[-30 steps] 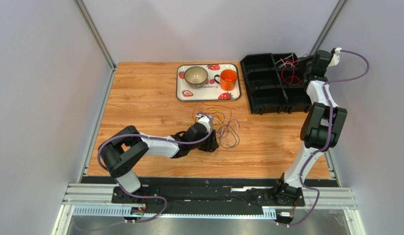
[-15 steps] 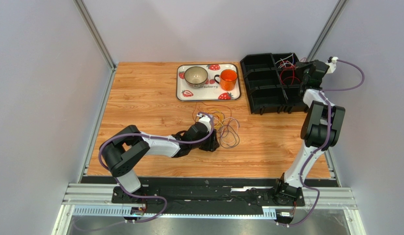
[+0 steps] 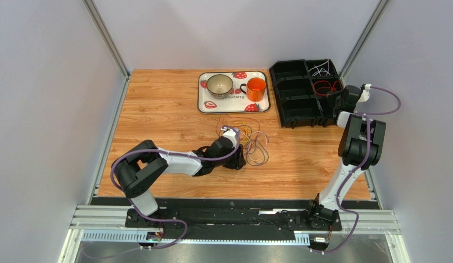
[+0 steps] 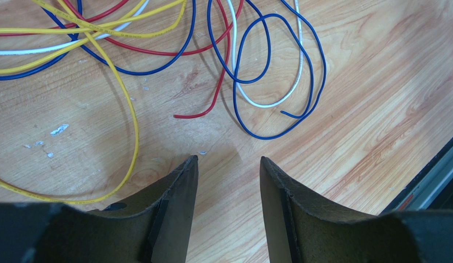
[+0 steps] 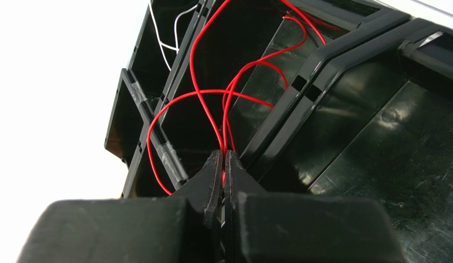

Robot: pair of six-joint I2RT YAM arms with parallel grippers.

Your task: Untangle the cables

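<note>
Your right gripper (image 5: 223, 156) pinches red wires (image 5: 212, 91) seemingly looped over the bin divider (image 5: 171, 159); pulling could snag them, while your left gripper (image 4: 227, 164) gapes empty.

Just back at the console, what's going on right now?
The right gripper has its jaws shut on a red cable at the black bin, the loops trailing into a compartment. A white cable lies in the next one. The left gripper sits low over the table, jaws open and empty, just short of the remaining tangle.
</note>
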